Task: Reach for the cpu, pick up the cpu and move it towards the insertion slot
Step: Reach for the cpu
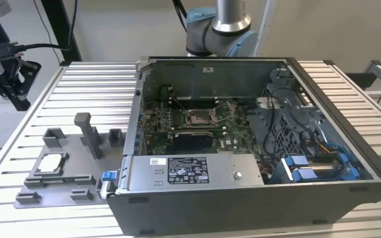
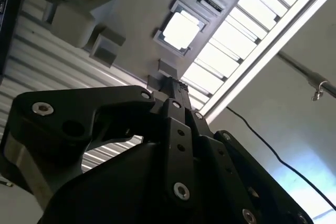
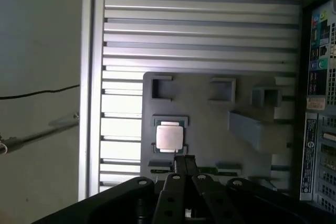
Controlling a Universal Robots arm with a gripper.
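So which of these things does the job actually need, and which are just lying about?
In the job: cpu lying in the fixture plate; insertion slot on the motherboard; gripper, apart from the cpu.
Just there: power supply box; blue plastic brackets; upright fixture block; slatted table.

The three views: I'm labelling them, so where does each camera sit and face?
Exterior view: off the arm, looking down on the computer case and fixture plate; arm behind the case.
First wrist view: at the wrist, looking past the gripper at the cpu.
Second wrist view: at the wrist, another angle.
Both wrist views share gripper and cpu.
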